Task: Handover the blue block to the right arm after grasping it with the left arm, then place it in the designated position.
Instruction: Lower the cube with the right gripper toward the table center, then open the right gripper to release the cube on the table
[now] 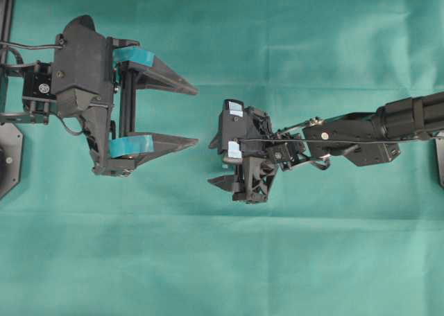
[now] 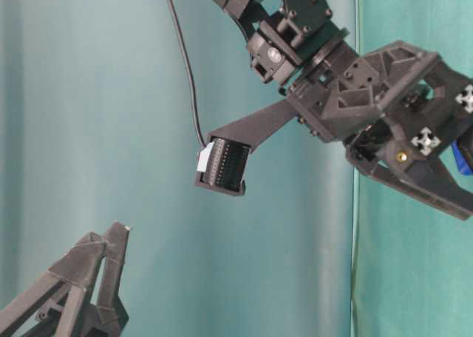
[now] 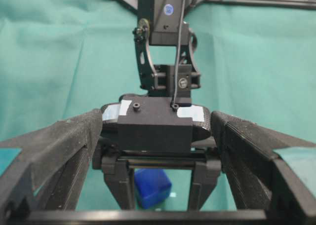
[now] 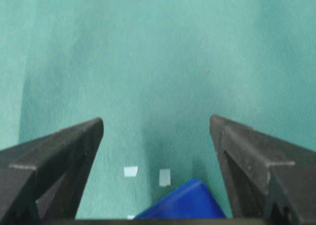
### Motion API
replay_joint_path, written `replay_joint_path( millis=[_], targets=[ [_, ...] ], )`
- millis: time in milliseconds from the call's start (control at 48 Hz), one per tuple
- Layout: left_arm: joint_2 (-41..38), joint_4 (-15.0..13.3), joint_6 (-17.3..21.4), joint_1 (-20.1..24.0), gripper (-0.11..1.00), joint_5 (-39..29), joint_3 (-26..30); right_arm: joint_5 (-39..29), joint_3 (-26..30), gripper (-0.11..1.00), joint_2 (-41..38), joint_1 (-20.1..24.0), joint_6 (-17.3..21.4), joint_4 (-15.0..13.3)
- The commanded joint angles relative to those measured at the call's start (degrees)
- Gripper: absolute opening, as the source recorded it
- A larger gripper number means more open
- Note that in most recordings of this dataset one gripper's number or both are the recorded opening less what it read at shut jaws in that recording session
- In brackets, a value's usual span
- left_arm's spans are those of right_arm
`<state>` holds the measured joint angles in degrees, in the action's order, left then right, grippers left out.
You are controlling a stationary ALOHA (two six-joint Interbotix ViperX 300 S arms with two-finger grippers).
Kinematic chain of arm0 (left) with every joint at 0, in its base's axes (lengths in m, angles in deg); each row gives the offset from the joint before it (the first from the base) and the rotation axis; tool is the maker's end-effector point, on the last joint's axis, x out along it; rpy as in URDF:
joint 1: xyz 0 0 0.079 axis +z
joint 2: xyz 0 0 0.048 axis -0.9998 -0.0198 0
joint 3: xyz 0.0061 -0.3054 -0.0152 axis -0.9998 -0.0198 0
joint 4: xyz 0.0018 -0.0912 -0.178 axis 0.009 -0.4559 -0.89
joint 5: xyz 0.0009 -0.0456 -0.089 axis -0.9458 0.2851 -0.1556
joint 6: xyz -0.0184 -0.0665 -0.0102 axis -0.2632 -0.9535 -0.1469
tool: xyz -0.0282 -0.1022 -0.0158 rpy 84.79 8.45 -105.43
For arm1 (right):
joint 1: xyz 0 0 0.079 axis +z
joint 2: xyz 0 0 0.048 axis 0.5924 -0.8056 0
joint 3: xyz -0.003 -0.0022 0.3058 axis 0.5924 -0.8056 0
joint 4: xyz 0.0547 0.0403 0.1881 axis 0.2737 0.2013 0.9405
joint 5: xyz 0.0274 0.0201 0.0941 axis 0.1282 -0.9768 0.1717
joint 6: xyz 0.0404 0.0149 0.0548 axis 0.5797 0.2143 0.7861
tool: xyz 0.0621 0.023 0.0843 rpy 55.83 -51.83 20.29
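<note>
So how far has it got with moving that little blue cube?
Nearly finished, it seems. The handover looks done: the left gripper hangs open and empty. The blue block lies on the green cloth between the right gripper's open fingers, released beside the white marks. Whether it sits squarely on them I cannot tell. Only backing away looks left.
</note>
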<state>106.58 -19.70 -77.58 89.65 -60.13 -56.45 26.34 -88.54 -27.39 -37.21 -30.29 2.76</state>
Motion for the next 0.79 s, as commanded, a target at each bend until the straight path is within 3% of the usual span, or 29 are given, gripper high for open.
replay_joint_path(
  millis=[0,772],
  targets=[
    [0.35,-0.09,0.0,0.18,1.0,0.26,1.32,-0.79,1.41,0.89,3.52,0.09,-0.09,0.0],
    [0.35,-0.09,0.09,0.09,1.0,0.26,1.41,-20.13,1.32,0.89,25.75,0.18,-0.62,-2.29]
  ],
)
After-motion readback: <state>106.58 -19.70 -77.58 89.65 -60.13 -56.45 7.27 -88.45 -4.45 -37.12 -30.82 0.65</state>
